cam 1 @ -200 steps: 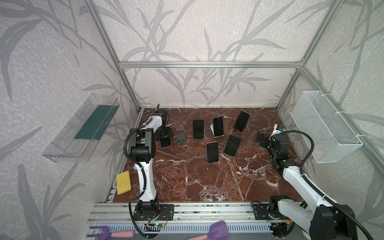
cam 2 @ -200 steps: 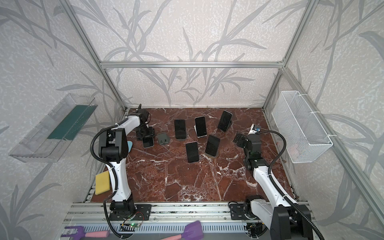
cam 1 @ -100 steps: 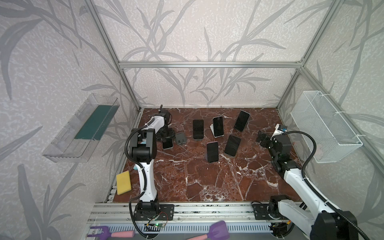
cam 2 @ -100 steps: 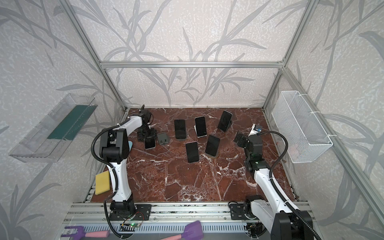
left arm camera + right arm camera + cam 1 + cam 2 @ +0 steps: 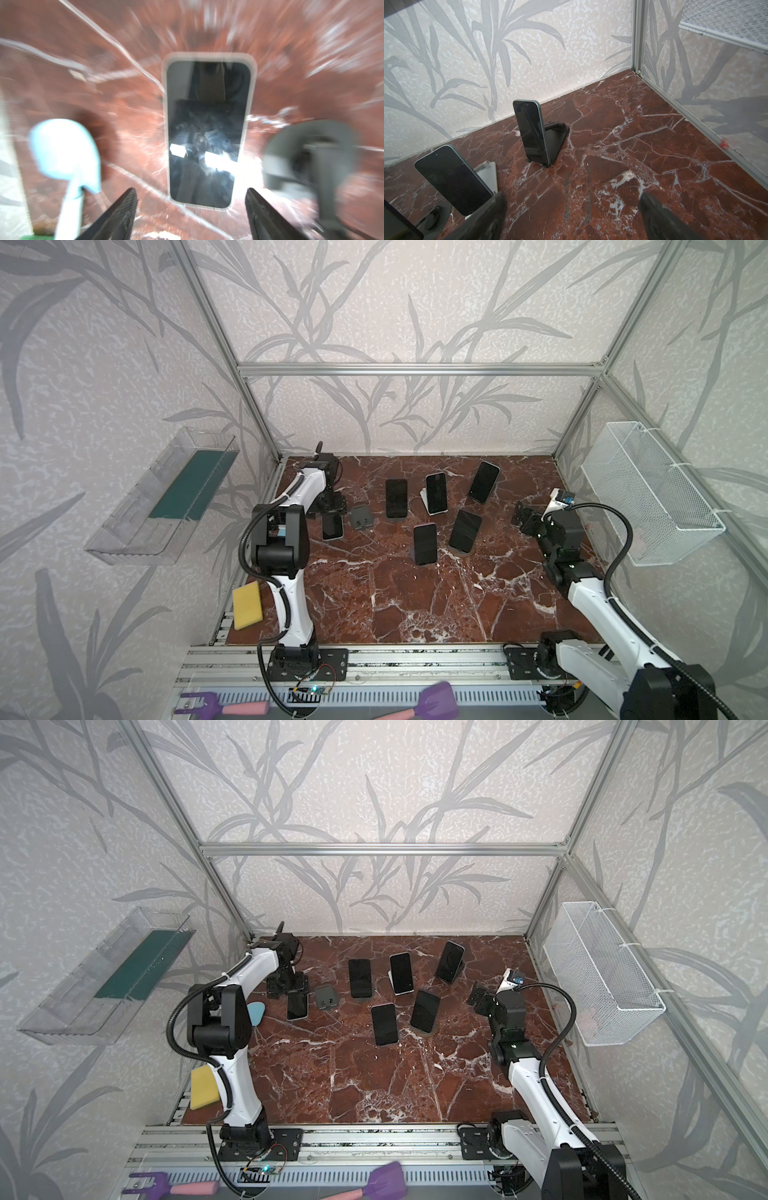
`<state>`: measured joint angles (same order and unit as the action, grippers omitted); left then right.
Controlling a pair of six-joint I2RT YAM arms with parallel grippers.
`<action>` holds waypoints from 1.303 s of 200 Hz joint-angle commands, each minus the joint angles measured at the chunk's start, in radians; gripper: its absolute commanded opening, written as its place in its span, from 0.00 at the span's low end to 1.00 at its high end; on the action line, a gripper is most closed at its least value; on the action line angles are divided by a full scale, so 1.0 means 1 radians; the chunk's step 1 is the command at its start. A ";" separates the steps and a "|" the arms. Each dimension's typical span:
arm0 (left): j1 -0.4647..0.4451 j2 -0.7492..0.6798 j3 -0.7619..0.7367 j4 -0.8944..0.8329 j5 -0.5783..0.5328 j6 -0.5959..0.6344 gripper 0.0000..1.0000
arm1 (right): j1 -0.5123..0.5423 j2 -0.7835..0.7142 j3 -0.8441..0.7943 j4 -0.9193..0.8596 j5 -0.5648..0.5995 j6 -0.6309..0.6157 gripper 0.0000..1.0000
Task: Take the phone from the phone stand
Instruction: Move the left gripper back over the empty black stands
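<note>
A phone [image 5: 332, 526] [image 5: 297, 1006] with a pale rim lies flat, screen up, on the marble table, just left of an empty grey phone stand [image 5: 360, 517] [image 5: 326, 997]. My left gripper [image 5: 330, 508] [image 5: 191, 201] hovers at the phone's far end, open, both fingers apart and clear of it. The blurred left wrist view shows the phone [image 5: 207, 133] beyond the fingertips and the grey stand [image 5: 307, 153] beside it. My right gripper [image 5: 525, 518] [image 5: 571, 209] is open over bare marble at the right side, with nothing between its fingers.
Several other phones lean on stands mid-table, among them one [image 5: 396, 497], one [image 5: 435, 492] and one [image 5: 531, 133]. A pale blue object [image 5: 64, 149] lies left of the flat phone. A yellow sponge [image 5: 247, 605] sits at the table's left edge; a wire basket [image 5: 648, 493] hangs at right.
The left gripper's jaws have spread and let go of the phone, which now rests flat beside the grey stand. The right arm has shifted only slightly.
</note>
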<state>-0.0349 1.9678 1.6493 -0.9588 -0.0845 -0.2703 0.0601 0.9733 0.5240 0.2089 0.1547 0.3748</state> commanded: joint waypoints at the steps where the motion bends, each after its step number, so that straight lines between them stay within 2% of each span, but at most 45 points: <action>1: -0.018 -0.160 -0.028 0.061 -0.002 -0.036 0.82 | 0.004 -0.019 -0.002 -0.002 -0.013 0.016 0.99; 47: -0.177 -0.350 -0.323 0.361 0.015 -0.134 0.82 | 0.004 -0.015 -0.008 0.001 0.018 0.021 0.99; 61: -0.210 -0.373 -0.407 0.458 -0.015 -0.196 0.83 | 0.004 -0.009 -0.007 0.003 0.008 0.020 0.99; 77: -0.229 -0.368 -0.459 0.529 -0.006 -0.269 0.88 | 0.004 -0.003 -0.005 0.003 0.012 0.018 0.99; 87: -0.240 -0.350 -0.466 0.551 0.013 -0.284 0.99 | 0.004 0.000 -0.004 0.003 0.018 0.019 0.99; 142: -0.270 -0.229 -0.436 0.565 -0.051 -0.276 0.99 | 0.004 0.011 -0.002 0.001 0.014 0.023 0.99; 192: -0.287 -0.101 -0.340 0.510 -0.153 -0.271 0.92 | 0.004 0.035 0.001 0.008 -0.006 0.030 0.99; 260: -0.325 -0.082 -0.361 0.551 -0.259 -0.271 0.73 | 0.004 0.023 -0.002 0.006 -0.015 0.039 0.99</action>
<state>-0.3405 1.8828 1.2858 -0.4206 -0.2672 -0.5396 0.0601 1.0111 0.5240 0.2047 0.1471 0.4011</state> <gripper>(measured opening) 0.758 0.991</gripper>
